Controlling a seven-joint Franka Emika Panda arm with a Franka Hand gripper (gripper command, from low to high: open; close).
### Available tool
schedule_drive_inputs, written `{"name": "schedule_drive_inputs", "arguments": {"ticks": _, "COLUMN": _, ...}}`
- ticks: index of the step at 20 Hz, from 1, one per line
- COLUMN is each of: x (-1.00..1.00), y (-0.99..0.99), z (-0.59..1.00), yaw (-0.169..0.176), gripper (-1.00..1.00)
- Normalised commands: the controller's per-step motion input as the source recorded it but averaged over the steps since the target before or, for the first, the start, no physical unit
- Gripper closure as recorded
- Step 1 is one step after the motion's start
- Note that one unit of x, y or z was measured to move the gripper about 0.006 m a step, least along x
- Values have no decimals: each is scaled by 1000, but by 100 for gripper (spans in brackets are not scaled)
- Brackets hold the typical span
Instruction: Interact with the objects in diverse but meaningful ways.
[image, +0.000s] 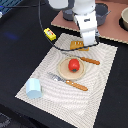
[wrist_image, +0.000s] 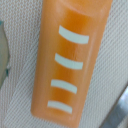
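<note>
Several small toy items sit on or near a pale woven placemat (image: 105, 85) spread over a black tabletop (image: 20, 45). On a tan round plate (image: 63, 73) at the mat's middle rests a red round tomato (image: 74, 64). Beside the plate lie an orange-handled fork (image: 68, 81) on one side and an orange-handled knife (image: 90, 61) on the other. A pale blue-white carton (image: 33, 88) stands at the mat's near corner on the exterior view's left. A small yellow rectangular box with red marks (image: 49, 34) lies off the mat on the black surface. The white robot arm (image: 85, 20) hangs over the mat's far edge, its gripper (image: 86, 44) directly above an orange scored bread-like slab (image: 76, 46). The wrist view is filled by that slab (wrist_image: 70, 60), flat on the weave, four pale curved scores across it. Neither view shows the jaws, so whether they are apart or together cannot be told. A grey pot (image: 101, 12) stands behind the arm.
</note>
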Motion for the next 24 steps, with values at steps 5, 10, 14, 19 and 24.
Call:
{"name": "schedule_drive_inputs", "arguments": {"ticks": 5, "x": -636, "y": 146, "z": 618, "yaw": -48, "gripper": -100}}
{"name": "schedule_drive_inputs", "arguments": {"ticks": 10, "x": -819, "y": 22, "z": 215, "yaw": -96, "gripper": -100}}
{"name": "schedule_drive_inputs", "arguments": {"ticks": 14, "x": -814, "y": -29, "z": 1, "yaw": -126, "gripper": -100}}
{"name": "schedule_drive_inputs", "arguments": {"ticks": 19, "x": -751, "y": -119, "z": -18, "yaw": -155, "gripper": -100}}
{"name": "schedule_drive_inputs", "arguments": {"ticks": 24, "x": -674, "y": -158, "z": -55, "yaw": -183, "gripper": -100}}
